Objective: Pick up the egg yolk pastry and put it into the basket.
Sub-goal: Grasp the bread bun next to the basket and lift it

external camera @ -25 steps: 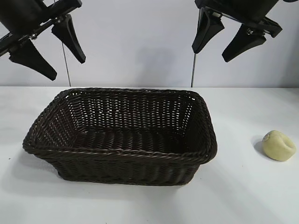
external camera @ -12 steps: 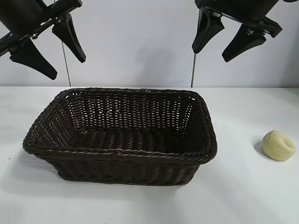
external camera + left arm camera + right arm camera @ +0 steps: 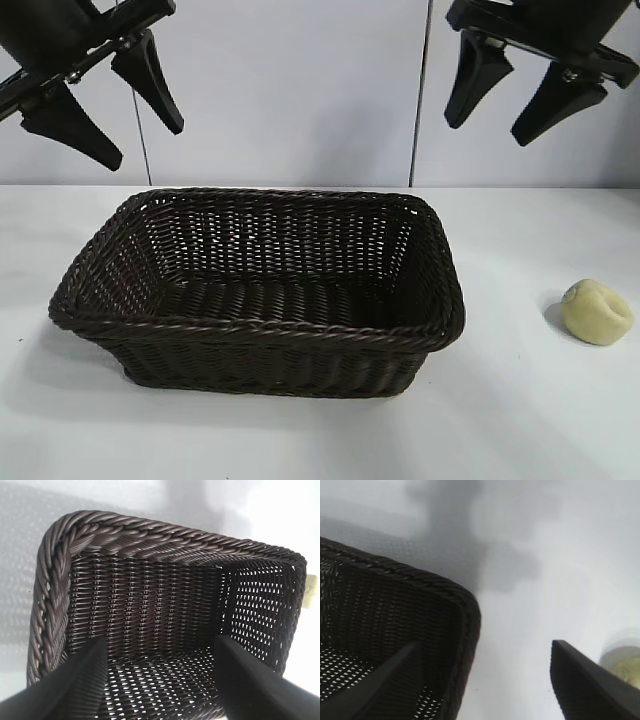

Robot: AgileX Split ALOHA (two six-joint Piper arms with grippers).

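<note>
One basket (image 3: 257, 290), egg yolk pastry (image 3: 597, 312) outside.

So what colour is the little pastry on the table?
Pale yellow; the egg yolk pastry shows best in the exterior view.

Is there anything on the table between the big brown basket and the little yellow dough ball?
No. In the exterior view, only bare white table lies between the dark brown woven wicker basket and the small pale yellow egg yolk pastry.

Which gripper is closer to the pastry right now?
The right gripper: open, high over the table between the basket and the egg yolk pastry. The left gripper hangs over the basket's far end.
</note>
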